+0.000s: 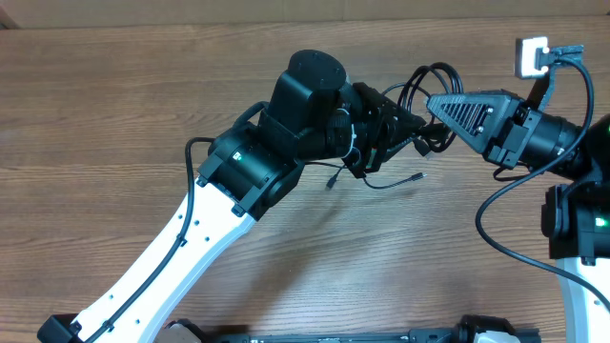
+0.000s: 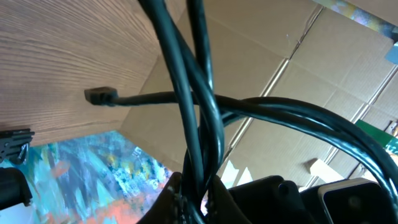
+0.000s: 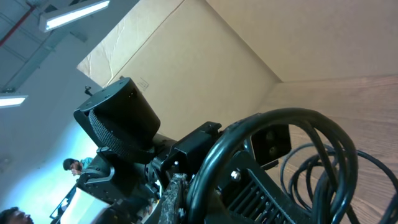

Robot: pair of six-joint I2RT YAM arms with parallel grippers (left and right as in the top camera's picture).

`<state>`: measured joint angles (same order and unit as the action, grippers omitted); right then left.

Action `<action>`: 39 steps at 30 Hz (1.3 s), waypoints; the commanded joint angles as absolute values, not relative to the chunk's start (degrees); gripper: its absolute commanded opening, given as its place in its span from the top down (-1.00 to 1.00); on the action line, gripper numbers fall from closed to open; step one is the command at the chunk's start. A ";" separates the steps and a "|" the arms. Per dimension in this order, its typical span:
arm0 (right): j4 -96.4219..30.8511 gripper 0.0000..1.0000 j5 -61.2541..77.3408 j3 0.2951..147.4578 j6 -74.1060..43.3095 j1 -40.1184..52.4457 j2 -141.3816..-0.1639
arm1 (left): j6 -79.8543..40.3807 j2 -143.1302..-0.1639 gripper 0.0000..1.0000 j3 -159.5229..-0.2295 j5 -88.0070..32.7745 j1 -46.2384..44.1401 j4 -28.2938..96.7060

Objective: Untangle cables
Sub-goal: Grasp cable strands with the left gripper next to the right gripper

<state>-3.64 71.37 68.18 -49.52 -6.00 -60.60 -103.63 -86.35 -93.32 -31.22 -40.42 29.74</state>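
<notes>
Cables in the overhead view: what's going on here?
Both arms have met over the middle of the table at the tangle of cables. The left pincer is shut on strands of the bundle, and the right pincer is shut on it from the opposite side, so the knot sits between the two. Loose plug ends trail out below it. The cables are not separated yet.
</notes>
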 commanded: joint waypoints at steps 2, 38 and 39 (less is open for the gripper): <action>-3.27 0.92 72.12 68.69 -49.25 -6.07 -60.14 | -103.77 -86.89 0.91 -93.91 -30.68 -40.58 29.45; -8.23 0.92 70.26 68.69 -41.47 -6.07 -60.14 | -102.37 -86.89 0.92 -93.91 -39.05 -31.73 26.98; -8.23 0.92 69.93 68.69 -41.50 -6.07 -60.14 | -102.17 -86.89 0.92 -93.91 -39.18 -31.73 26.98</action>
